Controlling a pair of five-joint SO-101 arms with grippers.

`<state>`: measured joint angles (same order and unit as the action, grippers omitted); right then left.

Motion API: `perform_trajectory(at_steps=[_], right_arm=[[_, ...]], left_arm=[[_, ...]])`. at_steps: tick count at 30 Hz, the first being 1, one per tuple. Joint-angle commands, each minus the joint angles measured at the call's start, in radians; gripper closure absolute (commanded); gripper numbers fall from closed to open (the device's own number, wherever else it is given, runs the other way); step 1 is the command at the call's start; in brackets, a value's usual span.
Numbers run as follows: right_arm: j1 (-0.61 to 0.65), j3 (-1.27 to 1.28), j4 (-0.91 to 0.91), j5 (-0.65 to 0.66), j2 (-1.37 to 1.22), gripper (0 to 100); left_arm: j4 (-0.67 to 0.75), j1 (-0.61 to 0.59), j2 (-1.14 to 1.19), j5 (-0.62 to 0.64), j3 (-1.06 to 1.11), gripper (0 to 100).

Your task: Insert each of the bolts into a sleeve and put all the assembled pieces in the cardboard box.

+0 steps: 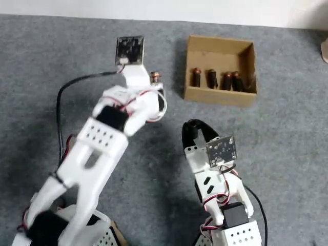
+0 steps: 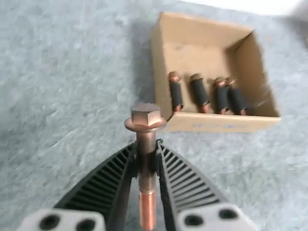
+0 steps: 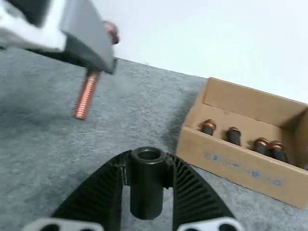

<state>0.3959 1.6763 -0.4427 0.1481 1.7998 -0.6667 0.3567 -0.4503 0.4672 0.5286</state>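
from above, the cardboard box point(image 1: 219, 96) on the desk point(image 1: 287, 154) holds four assembled pieces point(image 1: 211, 78); at the left wrist, the left hand point(image 2: 146, 145) clenches a bolt point(image 2: 145, 118); at the right wrist, the right hand point(image 3: 147, 158) grips a sleeve point(image 3: 146, 192).

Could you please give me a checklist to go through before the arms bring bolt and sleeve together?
1. Bolt held by left end effector: ok.
2. Sleeve held by right end effector, bore open: ok.
3. Threaded tip lined up with the bore: not ok, apart and off to one side.
4. Free floor in cardboard box beside four assembled pieces: ok.
5. Bolt parallel to sleeve: cannot tell.
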Motion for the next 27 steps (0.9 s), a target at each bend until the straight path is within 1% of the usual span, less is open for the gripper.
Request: perform_trajectory(at_steps=[1,5,8,10,13,15,18,20,22,24,27], right_arm=[[0.022,0.116,-0.002,0.014,0.027,99.5],[0.022,0.116,-0.002,0.014,0.027,99.5],[0.022,0.116,-0.002,0.014,0.027,99.5],[0.022,0.116,-0.002,0.014,0.027,99.5],[0.022,0.116,-0.002,0.014,0.027,99.5],[0.022,0.116,-0.002,0.014,0.027,99.5],[0.024,0.116,-0.002,0.014,0.027,99.5],[0.024,0.116,-0.002,0.014,0.027,99.5],[0.024,0.116,-0.002,0.014,0.027,99.5],[0.024,0.116,-0.002,0.014,0.027,99.5],[0.024,0.116,-0.002,0.014,0.027,99.5]], left_arm=[[0.097,0.048,-0.157,0.002,0.064,100],[0.103,0.117,-0.292,0.011,0.131,100],[0.101,0.145,-0.386,0.114,0.174,100],[0.103,0.154,-0.430,0.153,0.197,100],[0.130,0.185,-0.463,0.149,0.239,100],[0.216,0.200,-0.464,0.147,0.295,100],[0.416,0.208,-0.463,0.138,0.418,100],[0.559,0.208,-0.463,0.095,0.496,100],[0.672,0.208,-0.463,0.060,0.550,100],[0.747,0.208,-0.463,0.037,0.584,100],[0.783,0.208,-0.463,0.029,0.619,100]])
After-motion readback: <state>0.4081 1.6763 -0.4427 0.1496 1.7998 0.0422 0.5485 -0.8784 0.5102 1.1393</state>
